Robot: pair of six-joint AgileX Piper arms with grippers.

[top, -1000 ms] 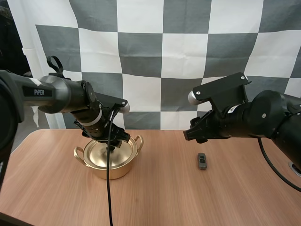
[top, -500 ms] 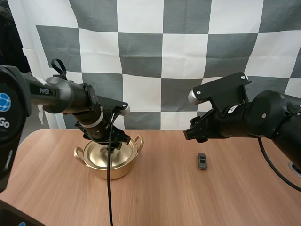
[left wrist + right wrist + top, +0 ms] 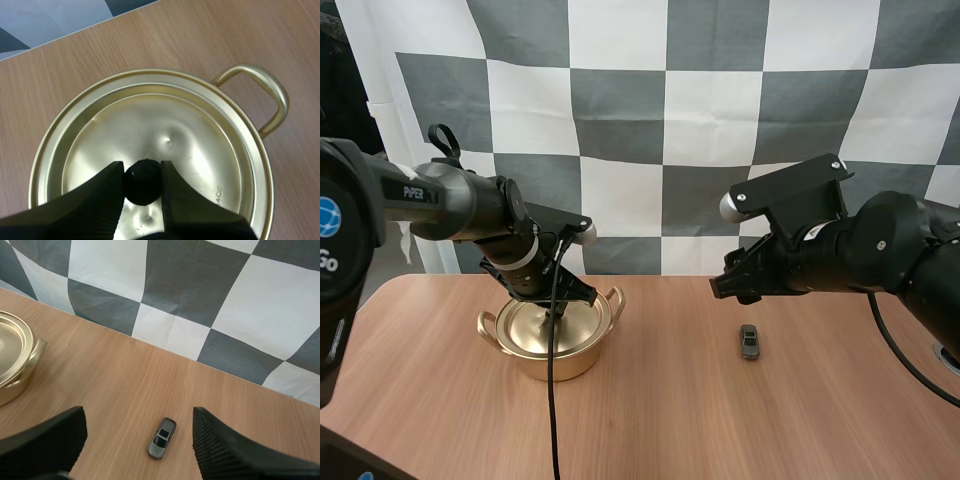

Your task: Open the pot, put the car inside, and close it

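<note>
Gripping the black knob (image 3: 142, 181) of the lid (image 3: 195, 145), the left gripper (image 3: 141, 170) has a ribbed finger pressed on each side of it, so I judge the pinch made. The lid lies flat inside the rim of the golden pot (image 3: 558, 358), with no gap showing, so the pot is not yet open. The pot stands toward nine o'clock on the table (image 3: 720, 430).

The grey toy car (image 3: 750, 341) rests on the bare wood, well apart from the pot, at about three o'clock from it. The right gripper (image 3: 137, 412) hangs above the car with its fingers spread wide, holding nothing and touching nothing.

By my reading, only the grasp on the knob is done. Lifting the lid off, picking up the car, placing it in the pot and closing the pot all remain.
</note>
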